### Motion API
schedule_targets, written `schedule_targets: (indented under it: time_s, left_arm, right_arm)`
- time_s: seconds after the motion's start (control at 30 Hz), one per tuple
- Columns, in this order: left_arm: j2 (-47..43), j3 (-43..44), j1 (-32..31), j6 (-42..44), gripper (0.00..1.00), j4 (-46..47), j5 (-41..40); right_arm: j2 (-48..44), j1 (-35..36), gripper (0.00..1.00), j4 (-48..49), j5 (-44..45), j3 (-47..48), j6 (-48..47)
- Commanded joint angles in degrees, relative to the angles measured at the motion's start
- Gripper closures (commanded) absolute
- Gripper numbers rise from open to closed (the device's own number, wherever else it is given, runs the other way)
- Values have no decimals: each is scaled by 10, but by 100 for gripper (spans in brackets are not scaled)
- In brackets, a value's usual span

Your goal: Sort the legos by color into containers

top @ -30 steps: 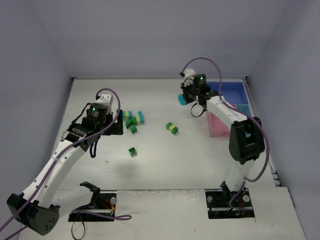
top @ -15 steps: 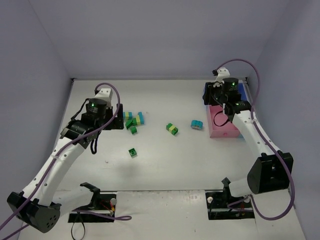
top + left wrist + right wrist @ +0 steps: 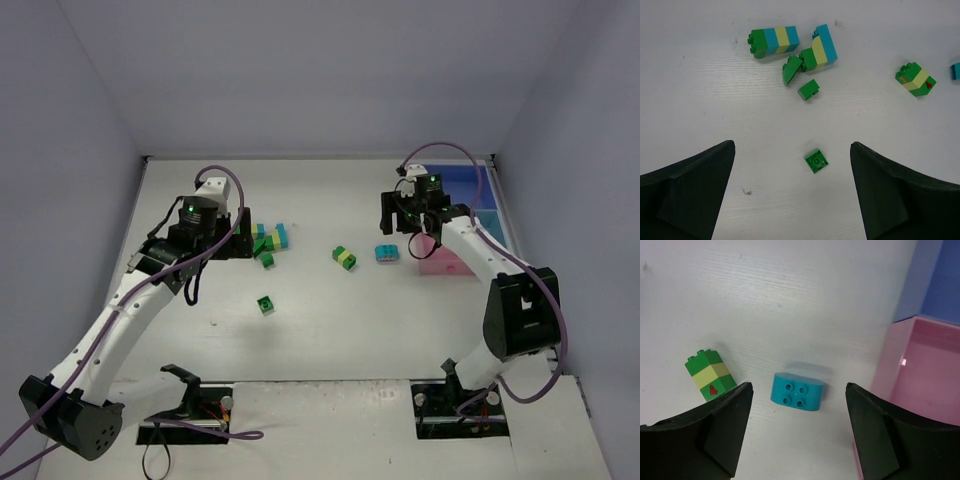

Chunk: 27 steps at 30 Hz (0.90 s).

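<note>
White table (image 3: 765, 300), cyan lego (image 3: 797, 392) lying loose ahead of released right pincer (image 3: 797, 410), untouched

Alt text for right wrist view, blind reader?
A cyan brick lies on the white table, centred between the dark fingers of the open right gripper. A green and yellow-green stack lies to its left; pink tray and blue tray at right.

— What does the left wrist view lose?
— A cyan brick (image 3: 956, 70) is cut by the right edge.
— And the right wrist view?
— The pink tray (image 3: 932, 382) runs off right and bottom, the blue tray (image 3: 947, 280) off the top corner. From above, the right arm (image 3: 470, 244) covers part of the pink tray.
</note>
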Motion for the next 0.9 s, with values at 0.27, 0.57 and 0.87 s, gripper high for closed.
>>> schedule_targets:
  time_s: [0.27,0.57,0.87]
  left_arm:
    - [-18,-9,-2,-32,9,21,20]
    - [-23,-20,-2,-38,9,16,19]
    - [-20,-17,-2,-35,9,12,20]
  right_arm:
    - [49,59,12,15,101,-29,103]
    - [96,59,13,36,107,-41,122]
    - [140,60,35,42,96,-25,136]
